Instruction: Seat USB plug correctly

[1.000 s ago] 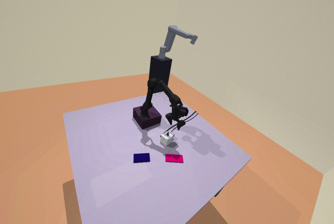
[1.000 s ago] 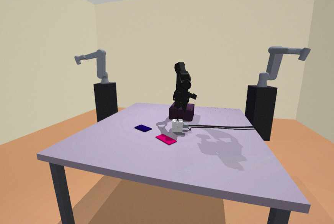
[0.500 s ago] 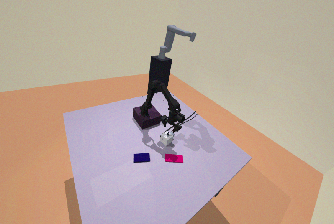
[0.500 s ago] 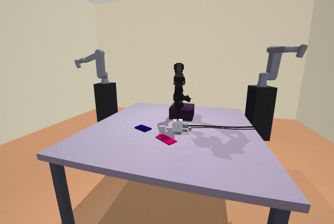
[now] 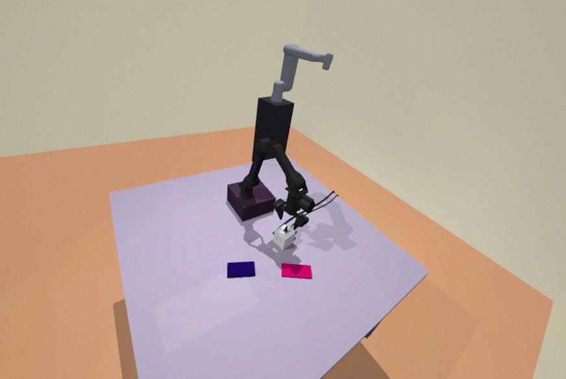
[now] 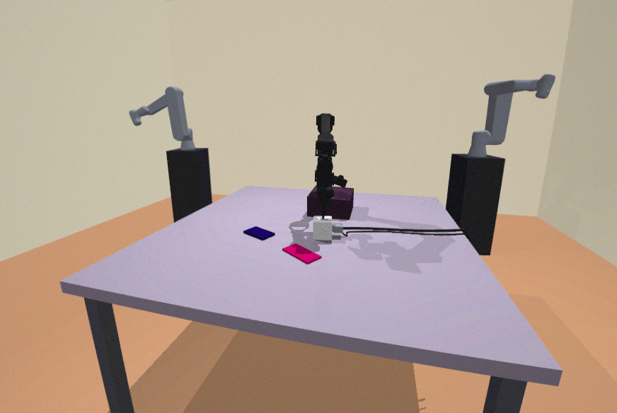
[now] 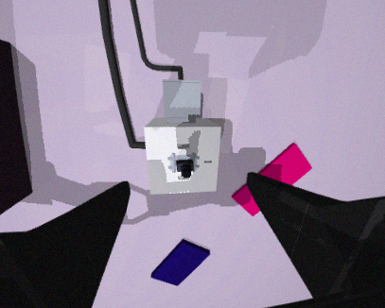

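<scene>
A white power cube (image 5: 283, 239) (image 6: 322, 231) (image 7: 159, 161) stands on the lilac table (image 5: 205, 320) (image 6: 298, 308). A small dark USB plug (image 5: 284, 228) (image 6: 323, 218) (image 7: 185, 168) sticks up from the socket on its top face. My gripper (image 5: 289, 219) (image 6: 323, 210) (image 7: 189, 181) is open and empty. It points straight down, a short way above the plug, with one finger on each side of the cube in the wrist view. A grey plug (image 7: 182, 96) (image 6: 337, 228) sits in the cube's side.
Two black cables (image 7: 114, 71) (image 6: 398, 230) run from the cube towards the table's right edge. A blue card (image 5: 241, 269) (image 6: 258, 233) (image 7: 181, 261) and a pink card (image 5: 296, 270) (image 6: 301, 253) (image 7: 289, 165) lie flat near the cube. My dark purple base block (image 5: 256, 203) (image 6: 341, 199) stands behind it.
</scene>
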Controlling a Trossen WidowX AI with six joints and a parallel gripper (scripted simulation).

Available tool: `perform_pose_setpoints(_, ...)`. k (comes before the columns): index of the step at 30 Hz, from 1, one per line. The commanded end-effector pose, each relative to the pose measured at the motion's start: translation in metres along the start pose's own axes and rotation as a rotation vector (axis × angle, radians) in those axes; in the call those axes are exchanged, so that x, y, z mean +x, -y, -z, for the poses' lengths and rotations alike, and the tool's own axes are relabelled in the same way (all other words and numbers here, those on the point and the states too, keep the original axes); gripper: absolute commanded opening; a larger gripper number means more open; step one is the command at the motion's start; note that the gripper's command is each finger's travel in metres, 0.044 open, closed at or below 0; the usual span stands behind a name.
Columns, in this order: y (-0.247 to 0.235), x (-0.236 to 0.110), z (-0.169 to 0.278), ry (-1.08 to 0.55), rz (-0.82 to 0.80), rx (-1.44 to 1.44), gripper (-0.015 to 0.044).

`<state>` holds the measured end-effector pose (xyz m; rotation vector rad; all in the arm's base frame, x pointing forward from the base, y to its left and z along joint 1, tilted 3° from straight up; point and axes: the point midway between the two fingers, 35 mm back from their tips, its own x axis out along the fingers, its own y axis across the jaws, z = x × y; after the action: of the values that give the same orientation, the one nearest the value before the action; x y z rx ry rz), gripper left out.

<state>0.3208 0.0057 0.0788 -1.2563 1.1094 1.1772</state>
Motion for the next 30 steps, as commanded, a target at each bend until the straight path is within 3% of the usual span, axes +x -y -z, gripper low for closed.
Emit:
perform_pose_setpoints(1, -0.001, 0.006, 0.0, -0.003, -0.007, -0.004, 0.044)
perform_pose_setpoints(21, -0.001, 0.02, 0.0, -0.003, -0.007, -0.004, 0.044)
perform_pose_setpoints(30, -0.001, 0.018, 0.0, 0.0, -0.004, -0.001, 0.0204)
